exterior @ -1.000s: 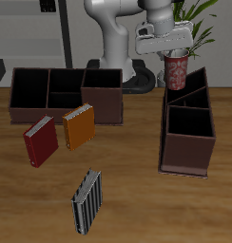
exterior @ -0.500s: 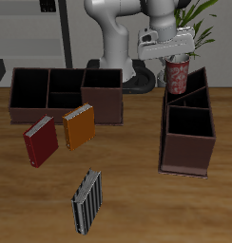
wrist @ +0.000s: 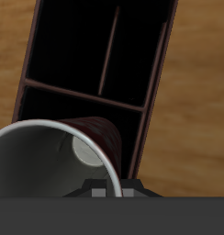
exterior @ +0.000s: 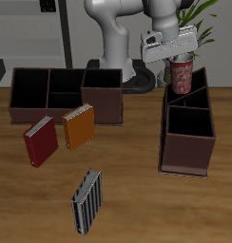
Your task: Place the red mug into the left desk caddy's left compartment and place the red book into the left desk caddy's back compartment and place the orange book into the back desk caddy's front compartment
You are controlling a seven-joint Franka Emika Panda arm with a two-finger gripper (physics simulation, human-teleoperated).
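So from where I'm standing the gripper (exterior: 181, 55) has the red mug (exterior: 181, 73) clamped by its rim and is holding it up over the far end of the left desk caddy (exterior: 188, 128), the one sitting end-on. In the wrist view you look straight down past the white inside of the mug (wrist: 50, 156) into the dark compartments below, so it's above the box, not in a cell yet. A mug like that is stiff and probably a bit weighty, and glazed ceramic is slick, so a pinch on the wall near the rim seems like the sane hold, with the handle left alone. I'd guess it could swing or slip if tilted, and it'd chip if dropped hard against a divider. The red book (exterior: 41, 140) and orange book (exterior: 79, 126) are standing upright on the table just in front of the back desk caddy (exterior: 67, 93). Being thin, rigid and light, those will likely need grabbing across an edge.
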